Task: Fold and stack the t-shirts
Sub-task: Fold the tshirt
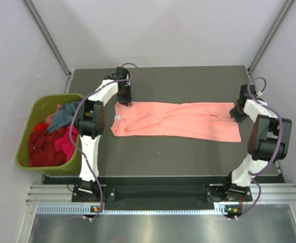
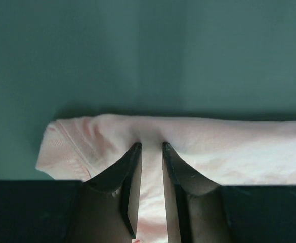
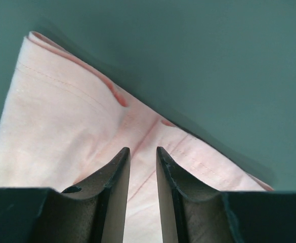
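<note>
Both left gripper [image 2: 151, 146] and right gripper [image 3: 142, 150] gape narrowly over t-shirt [image 1: 183, 121].

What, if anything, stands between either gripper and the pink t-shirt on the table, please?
Nothing visible does. The left gripper sits at the collar end of the pink t-shirt, the right gripper at the opposite end, cloth directly beneath both pairs of jaws.

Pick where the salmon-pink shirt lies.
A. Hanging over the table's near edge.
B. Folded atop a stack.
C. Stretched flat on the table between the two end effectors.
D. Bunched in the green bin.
C: the salmon-pink shirt lies flat on the table, the left end effector at one end, the right end effector at the other.
</note>
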Available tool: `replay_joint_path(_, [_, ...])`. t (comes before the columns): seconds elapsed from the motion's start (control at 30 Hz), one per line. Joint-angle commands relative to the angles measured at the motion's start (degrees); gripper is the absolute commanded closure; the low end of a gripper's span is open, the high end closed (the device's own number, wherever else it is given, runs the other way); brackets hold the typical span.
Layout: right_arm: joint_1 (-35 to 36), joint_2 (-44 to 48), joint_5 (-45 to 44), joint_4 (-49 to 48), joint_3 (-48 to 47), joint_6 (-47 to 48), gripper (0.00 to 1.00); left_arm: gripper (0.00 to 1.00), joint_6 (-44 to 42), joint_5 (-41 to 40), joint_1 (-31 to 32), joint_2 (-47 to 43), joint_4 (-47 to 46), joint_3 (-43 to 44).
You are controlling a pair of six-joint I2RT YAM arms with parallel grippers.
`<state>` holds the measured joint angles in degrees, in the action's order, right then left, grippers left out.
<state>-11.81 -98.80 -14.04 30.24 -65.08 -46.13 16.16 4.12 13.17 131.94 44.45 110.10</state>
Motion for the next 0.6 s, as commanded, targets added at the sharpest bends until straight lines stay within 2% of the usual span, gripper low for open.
replay_joint_path(0.0, [-0.67, -0.6, 1.65, -2.73, -3.21, -2.47, 0.71, 0.72, -1.4, -0.34, -0.07, 1.74, -2.08, 2.57])
replay_joint_path(0.57, [-0.67, -5.87, 0.95, -6.6, -5.05, -4.58, 0.69, 0.73, -2.01, -3.5, -0.07, 1.92, -1.99, 2.4])
